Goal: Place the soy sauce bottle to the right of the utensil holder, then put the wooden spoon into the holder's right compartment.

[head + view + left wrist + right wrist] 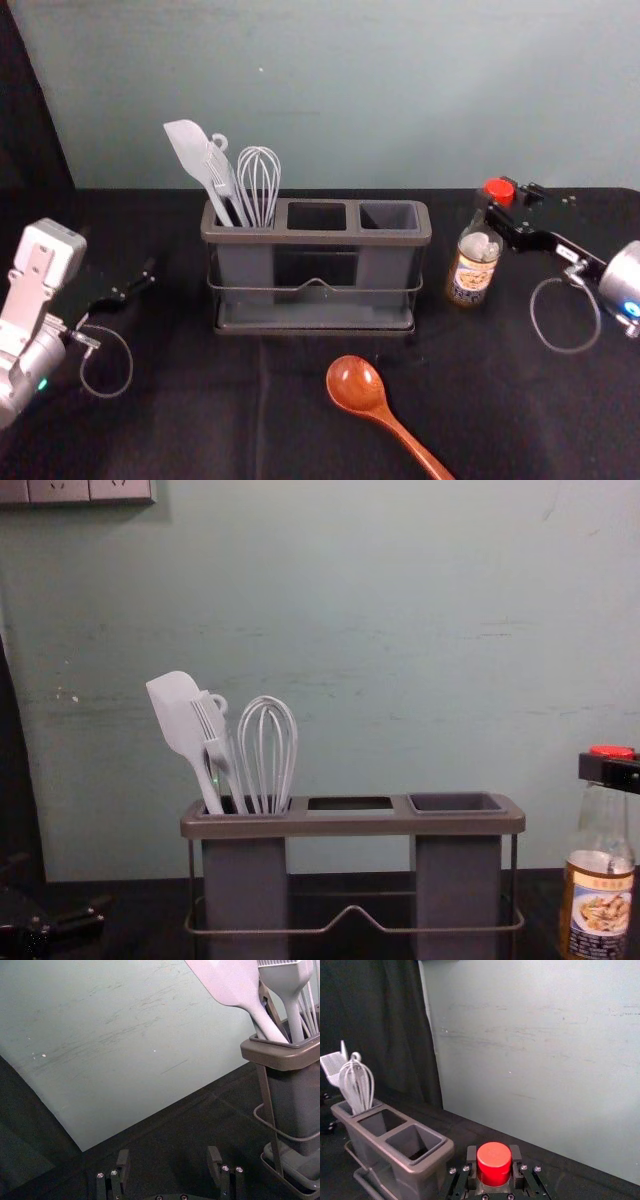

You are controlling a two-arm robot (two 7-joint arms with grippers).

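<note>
My right gripper (506,210) is shut on the red-capped neck of the soy sauce bottle (473,268), just right of the utensil holder (315,238), with a gap between. In the right wrist view the red cap (494,1159) is between the fingers of my right gripper (494,1165). The bottle (597,905) looks upright in the chest view. The wooden spoon (368,392) lies in front of the holder, bowl toward it. My left gripper (135,285) is left of the holder; in its wrist view the left gripper (170,1165) is open, holding nothing.
A spatula (196,160), a brush and a whisk (259,185) stand in the holder's left compartment. The middle and right compartments hold nothing visible. A wall (340,90) rises behind the black-covered table (180,410).
</note>
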